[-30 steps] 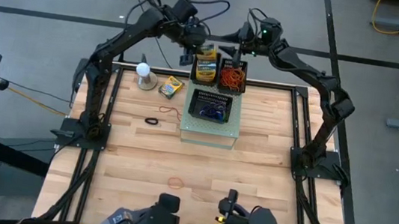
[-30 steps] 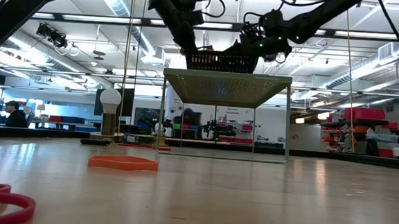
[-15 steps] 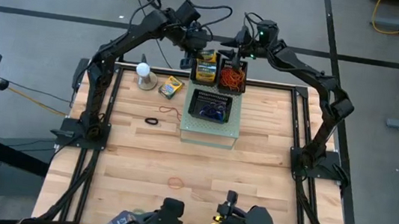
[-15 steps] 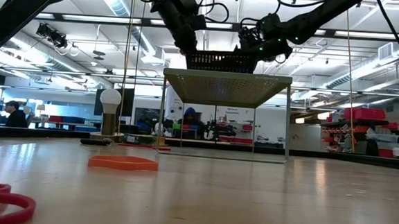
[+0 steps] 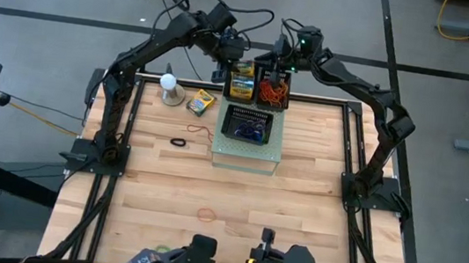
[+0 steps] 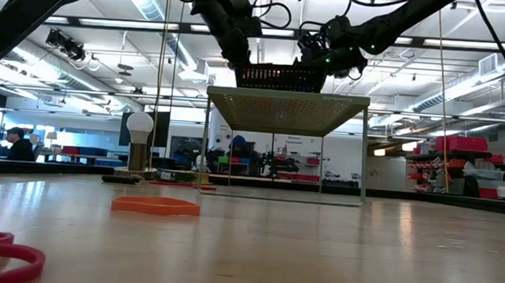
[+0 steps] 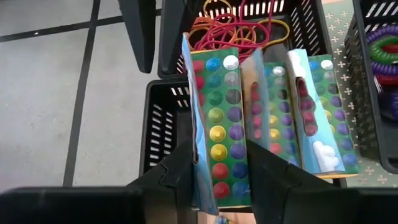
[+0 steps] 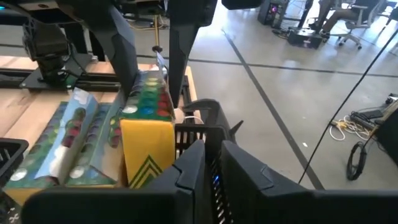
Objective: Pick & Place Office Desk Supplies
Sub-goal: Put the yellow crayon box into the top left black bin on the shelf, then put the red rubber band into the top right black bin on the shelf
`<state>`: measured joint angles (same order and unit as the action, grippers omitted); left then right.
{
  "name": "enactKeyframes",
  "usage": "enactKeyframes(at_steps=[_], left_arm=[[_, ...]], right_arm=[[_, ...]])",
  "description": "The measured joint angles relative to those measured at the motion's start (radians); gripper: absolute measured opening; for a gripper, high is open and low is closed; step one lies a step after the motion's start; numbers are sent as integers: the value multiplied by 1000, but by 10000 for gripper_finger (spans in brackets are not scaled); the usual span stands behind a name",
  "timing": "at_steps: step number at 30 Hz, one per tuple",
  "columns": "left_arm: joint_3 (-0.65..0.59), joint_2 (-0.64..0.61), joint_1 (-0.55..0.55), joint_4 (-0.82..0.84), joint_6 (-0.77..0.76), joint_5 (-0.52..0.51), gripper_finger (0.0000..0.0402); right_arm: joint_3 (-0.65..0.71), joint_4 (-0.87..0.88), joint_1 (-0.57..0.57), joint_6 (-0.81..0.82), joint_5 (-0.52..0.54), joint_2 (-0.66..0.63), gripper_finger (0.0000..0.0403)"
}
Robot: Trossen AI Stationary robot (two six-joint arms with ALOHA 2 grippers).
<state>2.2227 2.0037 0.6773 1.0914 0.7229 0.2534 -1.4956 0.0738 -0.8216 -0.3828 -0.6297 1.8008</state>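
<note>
From above you see both arms meeting over the far black baskets on the raised stand (image 5: 246, 153); the left gripper (image 5: 235, 61) sits over the bin of packets, the right gripper (image 5: 280, 61) at the rubber band bin (image 5: 273, 92); one crayon box (image 5: 201, 102) lies on the table beside the white ball (image 5: 168, 82). At your left wrist, the fingers pinch an upright packet (image 7: 219, 124) in the basket (image 7: 163, 118). At your right wrist, the jaws are closing on the basket's black rim (image 8: 208, 134).

No words or numbers can be read anywhere except on the "General Equipment" sign in the background, not even on the packets (image 7: 221, 124) or crayon box (image 8: 148, 152).
</note>
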Motion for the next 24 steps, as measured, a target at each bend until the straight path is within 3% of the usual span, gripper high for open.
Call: enactKeyframes(at_steps=[12, 24], left_arm=[[0, 0, -4, -5, 13, -18, 190], [20, -22, 7, -13, 53, -70, 176]], right_arm=[[0, 5, -1, -9, 0, 0, 62], [0, 32, -1, -23, 45, -4, 62]])
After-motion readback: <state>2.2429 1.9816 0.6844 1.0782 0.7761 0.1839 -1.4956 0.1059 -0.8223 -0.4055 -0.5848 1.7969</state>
